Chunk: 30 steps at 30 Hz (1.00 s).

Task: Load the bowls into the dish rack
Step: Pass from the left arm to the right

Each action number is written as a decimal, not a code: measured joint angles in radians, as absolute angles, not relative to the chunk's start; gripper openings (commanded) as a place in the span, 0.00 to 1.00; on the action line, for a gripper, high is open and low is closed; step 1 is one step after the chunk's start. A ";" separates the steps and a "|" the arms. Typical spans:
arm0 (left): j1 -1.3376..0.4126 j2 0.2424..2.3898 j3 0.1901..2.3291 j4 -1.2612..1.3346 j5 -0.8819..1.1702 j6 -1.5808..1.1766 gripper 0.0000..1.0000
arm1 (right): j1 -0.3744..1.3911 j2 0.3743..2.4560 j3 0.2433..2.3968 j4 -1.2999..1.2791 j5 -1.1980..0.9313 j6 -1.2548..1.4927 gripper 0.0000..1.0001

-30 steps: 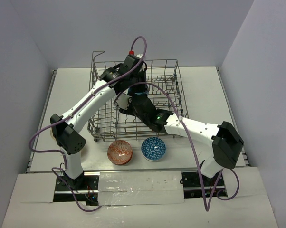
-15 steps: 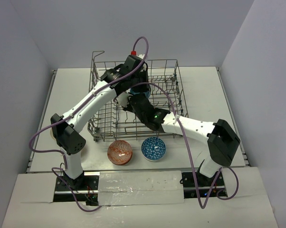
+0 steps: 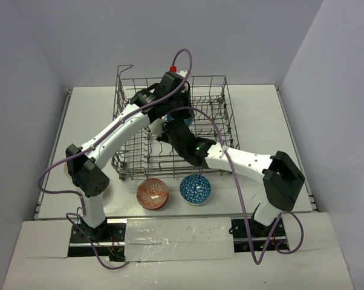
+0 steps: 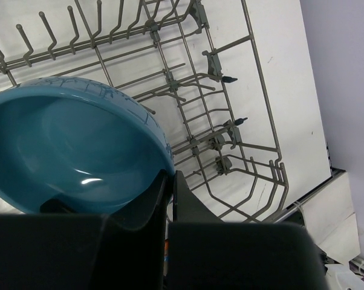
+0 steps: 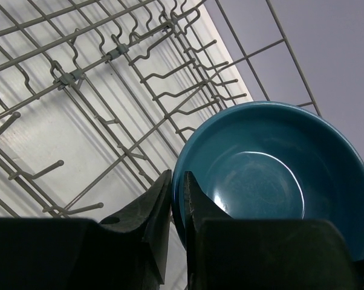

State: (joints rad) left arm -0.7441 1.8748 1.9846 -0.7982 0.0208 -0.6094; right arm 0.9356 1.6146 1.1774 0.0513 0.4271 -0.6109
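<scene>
A teal bowl with a patterned outside hangs over the middle of the grey wire dish rack. Both grippers hold it. My left gripper is shut on its rim, one finger inside the bowl and one outside. My right gripper is shut on the opposite rim of the same bowl. In the top view the left gripper is just behind the right gripper. A red patterned bowl and a blue patterned bowl sit on the table in front of the rack.
The rack's upright tines show below the bowl in the left wrist view and the right wrist view. A tan object is mostly hidden behind the left arm's elbow. Grey walls stand on both sides and at the back.
Both grippers and the teal bowl have barely moved. The right arm's elbow has drawn in to the left. The two front bowls have not moved.
</scene>
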 measured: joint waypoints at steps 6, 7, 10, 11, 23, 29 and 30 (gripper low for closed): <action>-0.744 1.875 1.970 -0.793 0.022 -0.610 0.00 | 0.935 1.628 1.178 0.050 0.429 -0.606 0.00; -0.744 1.875 1.966 -0.789 0.022 -0.611 0.00 | 0.935 1.628 1.178 0.047 0.429 -0.604 0.00; -0.745 1.875 1.960 -0.786 0.023 -0.611 0.00 | 0.935 1.628 1.178 0.039 0.426 -0.599 0.00; -0.746 1.875 1.959 -0.784 0.023 -0.611 0.00 | 0.935 1.628 1.178 0.038 0.425 -0.599 0.00; -0.746 1.877 1.952 -0.782 0.029 -0.611 0.00 | 0.933 1.628 1.178 0.022 0.409 -0.591 0.00; -0.746 1.877 1.952 -0.784 0.028 -0.611 0.10 | 0.931 1.628 1.177 0.020 0.400 -0.591 0.00; -0.746 1.877 1.952 -0.784 0.028 -0.611 0.12 | 0.931 1.628 1.178 0.020 0.400 -0.592 0.00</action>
